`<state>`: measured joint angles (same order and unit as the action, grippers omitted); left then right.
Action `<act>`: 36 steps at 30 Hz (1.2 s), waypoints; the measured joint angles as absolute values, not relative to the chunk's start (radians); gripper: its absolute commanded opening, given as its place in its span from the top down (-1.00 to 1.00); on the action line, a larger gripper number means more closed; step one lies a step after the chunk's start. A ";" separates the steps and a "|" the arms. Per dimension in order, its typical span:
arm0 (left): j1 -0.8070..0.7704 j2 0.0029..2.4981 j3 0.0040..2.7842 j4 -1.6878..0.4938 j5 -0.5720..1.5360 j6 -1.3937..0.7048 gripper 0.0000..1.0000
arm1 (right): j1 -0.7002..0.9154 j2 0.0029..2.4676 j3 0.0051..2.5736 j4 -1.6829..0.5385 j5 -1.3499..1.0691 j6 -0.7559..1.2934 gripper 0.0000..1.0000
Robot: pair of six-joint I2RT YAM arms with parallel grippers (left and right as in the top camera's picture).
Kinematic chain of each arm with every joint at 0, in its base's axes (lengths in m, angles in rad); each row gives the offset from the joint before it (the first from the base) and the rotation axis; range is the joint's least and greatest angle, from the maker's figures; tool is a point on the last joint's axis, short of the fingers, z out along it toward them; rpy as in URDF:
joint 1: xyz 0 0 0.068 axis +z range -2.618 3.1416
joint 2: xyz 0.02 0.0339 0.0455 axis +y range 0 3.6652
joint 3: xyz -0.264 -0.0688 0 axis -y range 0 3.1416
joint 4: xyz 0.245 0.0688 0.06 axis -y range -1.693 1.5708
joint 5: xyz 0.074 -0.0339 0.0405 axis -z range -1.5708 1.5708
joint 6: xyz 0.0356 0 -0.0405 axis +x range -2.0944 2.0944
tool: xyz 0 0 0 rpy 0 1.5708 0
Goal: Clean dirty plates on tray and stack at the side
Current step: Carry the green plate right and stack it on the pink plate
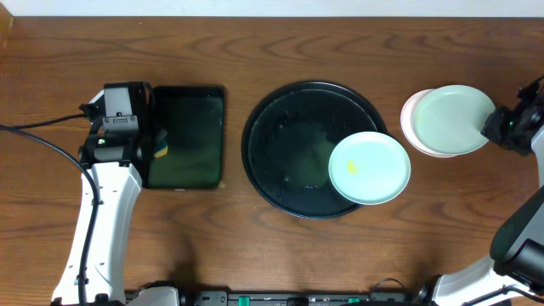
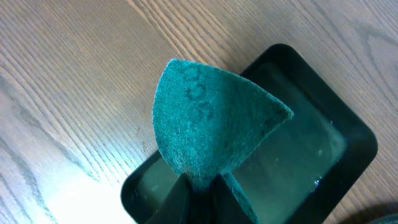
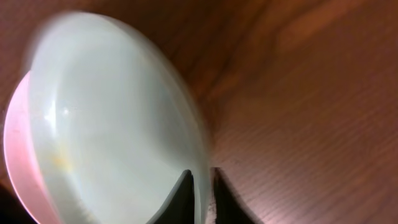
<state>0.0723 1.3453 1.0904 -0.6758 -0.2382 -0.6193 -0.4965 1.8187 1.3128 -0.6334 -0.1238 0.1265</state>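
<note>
On the tray (image 1: 280,127): one smeared plate (image 1: 369,168), mint with a yellow spot, lying at the right edge and overhanging the rim.
Stack, right of tray: mint top plate (image 1: 450,117) on a pinkish plate (image 1: 411,119).
Right gripper (image 3: 200,186): fingers either side of the top plate's rim; pinching or loose, cannot tell.
Left gripper (image 2: 202,190): clamped on a green pad (image 2: 205,118), above the green tray (image 2: 323,162).

A brown wood-grain table (image 1: 255,51) carries a smaller rectangular dark-green tray (image 1: 223,136) with rounded corners at its left side. The tray's floor gleams, possibly wet. Over one side of it a teal-green scouring pad (image 2: 205,118) stands raised, folded to a narrow base. Black cables (image 1: 17,128) cross the table's left edge.
</note>
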 measured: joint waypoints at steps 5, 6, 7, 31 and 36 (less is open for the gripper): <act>0.072 1.346 1.090 -0.675 -0.238 -0.620 0.85 | -0.470 1.831 1.313 -0.625 -0.129 0.150 -0.42; 0.072 1.346 1.090 -0.675 -0.238 -0.620 0.85 | -0.464 1.834 1.313 -0.625 -0.134 0.152 -0.44; 0.072 1.345 1.090 -0.675 -0.238 -0.620 0.85 | -0.456 1.835 1.313 -0.627 -0.150 0.149 -0.46; 0.072 1.346 1.090 -0.674 -0.208 -0.620 0.85 | 0.074 1.702 1.290 -1.062 0.101 0.236 -0.92; 0.072 1.345 1.090 -0.673 -0.208 -0.620 0.85 | 0.073 1.702 1.285 -1.087 0.179 0.287 -0.53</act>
<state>0.0723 1.3453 1.0904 -0.6731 -0.2077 -0.6197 0.0734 1.7023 1.2846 -1.0874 0.1791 0.2874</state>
